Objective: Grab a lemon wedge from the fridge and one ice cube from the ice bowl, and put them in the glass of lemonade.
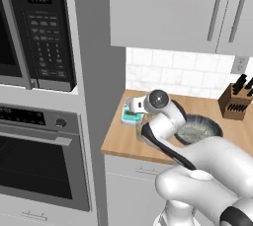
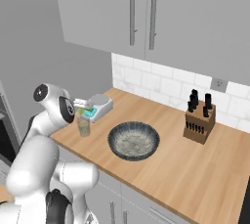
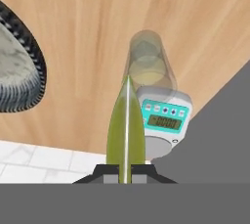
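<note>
Lemon wedge — tip toward glass

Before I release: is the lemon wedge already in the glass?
No, the lemon wedge is clamped between the gripper's fingertips, above the glass on the counter.

The wooden worktop carries four things. The glass stands near its left front edge, and just behind it sits a low white and teal box. The ice bowl lies to the right of the glass, apart from it. A knife block stands further right, near the tiled wall.
</note>
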